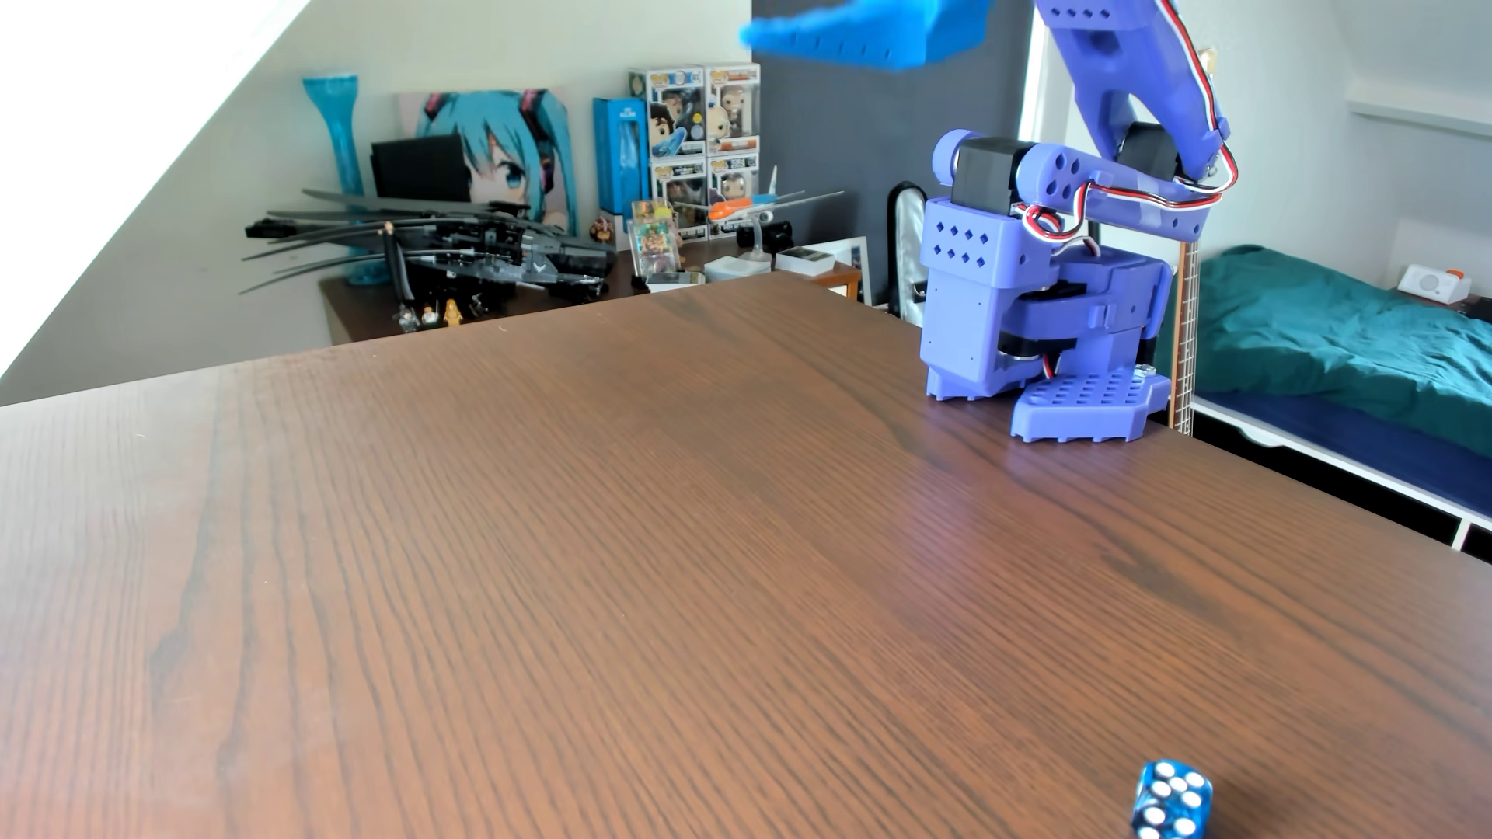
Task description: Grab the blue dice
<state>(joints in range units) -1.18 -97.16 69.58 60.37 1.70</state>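
The blue dice (1172,800) is a small glossy cube with white pips. It rests on the brown wooden table (565,565) at the bottom right edge of the other view. One bright blue jaw of my gripper (775,36) juts in from the top edge, high above the table and far from the dice. The second jaw is out of view, so the opening cannot be judged. Nothing shows in the jaw.
The arm's purple base (1049,323) stands at the table's far right edge, and its links (1130,105) rise above it. Behind the table is a shelf with a black model aircraft (452,250) and boxed figures (702,145). A bed (1332,339) lies to the right.
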